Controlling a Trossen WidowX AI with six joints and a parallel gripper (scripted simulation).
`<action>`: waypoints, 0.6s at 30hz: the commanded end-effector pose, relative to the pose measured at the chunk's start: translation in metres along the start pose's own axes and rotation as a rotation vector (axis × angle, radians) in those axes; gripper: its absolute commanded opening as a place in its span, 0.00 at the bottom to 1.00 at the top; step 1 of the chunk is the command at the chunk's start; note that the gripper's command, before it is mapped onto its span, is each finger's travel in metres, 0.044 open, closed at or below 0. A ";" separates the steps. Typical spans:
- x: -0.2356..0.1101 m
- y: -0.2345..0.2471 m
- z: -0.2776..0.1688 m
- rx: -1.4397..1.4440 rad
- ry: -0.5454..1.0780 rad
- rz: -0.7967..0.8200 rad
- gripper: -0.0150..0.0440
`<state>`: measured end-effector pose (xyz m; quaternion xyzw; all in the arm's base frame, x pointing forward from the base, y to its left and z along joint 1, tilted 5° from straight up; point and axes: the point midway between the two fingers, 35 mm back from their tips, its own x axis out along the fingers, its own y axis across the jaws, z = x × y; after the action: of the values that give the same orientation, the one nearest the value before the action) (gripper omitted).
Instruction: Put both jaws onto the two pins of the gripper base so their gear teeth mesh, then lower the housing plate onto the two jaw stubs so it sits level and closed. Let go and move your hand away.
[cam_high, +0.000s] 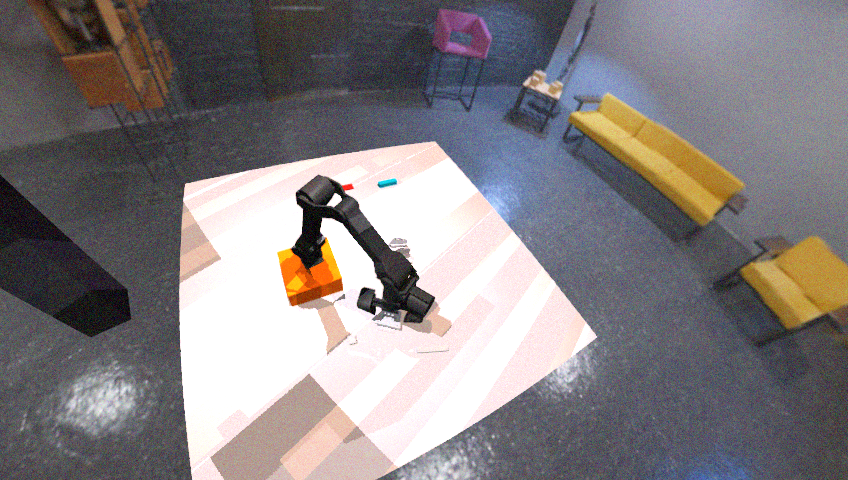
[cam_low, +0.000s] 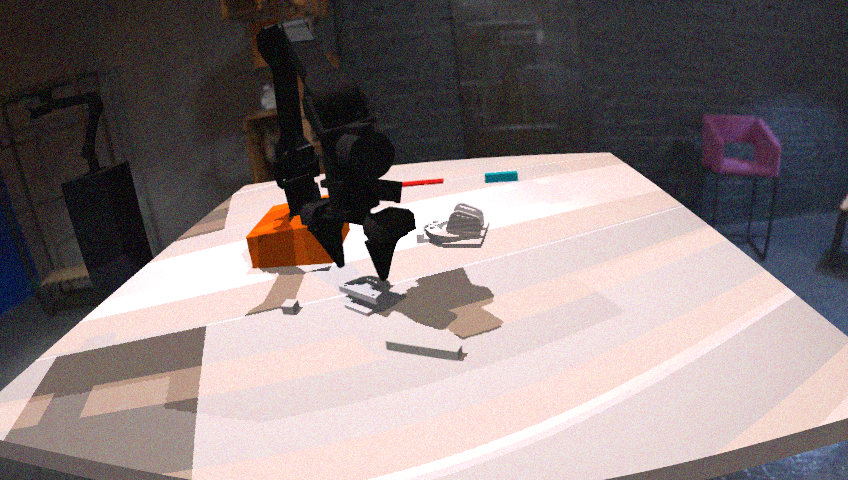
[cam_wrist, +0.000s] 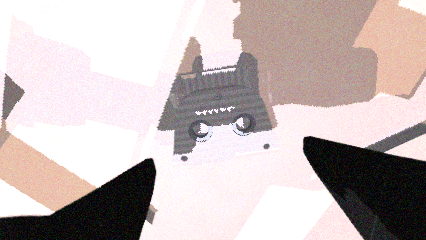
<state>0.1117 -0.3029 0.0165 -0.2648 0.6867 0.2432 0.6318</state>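
My gripper (cam_high: 390, 309) (cam_low: 363, 272) (cam_wrist: 228, 154) is open and empty, with its fingertips above and around a grey part (cam_high: 387, 324) (cam_low: 357, 291) (cam_wrist: 220, 145). This part has a flat plate with two round ringed openings, small corner holes and ribbed pieces along its far side. It looks like the housing plate over the base; whether the jaws are meshed or the plate is level I cannot tell. A second grey assembly (cam_high: 399, 245) (cam_low: 467, 221) stands farther back, with upright rounded pieces on a flat plate; I cannot tell its parts apart.
A small grey block (cam_high: 352, 340) (cam_low: 290, 307) (cam_wrist: 151, 215) and a thin grey bar (cam_high: 432, 350) (cam_low: 423, 349) (cam_wrist: 400, 138) lie near the part. The arm stands at an orange block (cam_high: 315, 291) (cam_low: 279, 249). Red (cam_high: 348, 186) (cam_low: 422, 182) and teal bars (cam_high: 387, 182) (cam_low: 501, 176) lie at the back.
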 end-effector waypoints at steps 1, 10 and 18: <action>0.010 0.001 0.001 -0.004 -0.002 0.008 1.00; 0.024 0.001 0.000 -0.005 -0.001 0.009 1.00; 0.037 0.001 0.000 -0.006 0.000 0.009 1.00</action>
<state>0.1105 -0.3061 -0.0122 -0.2650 0.6867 0.2435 0.6316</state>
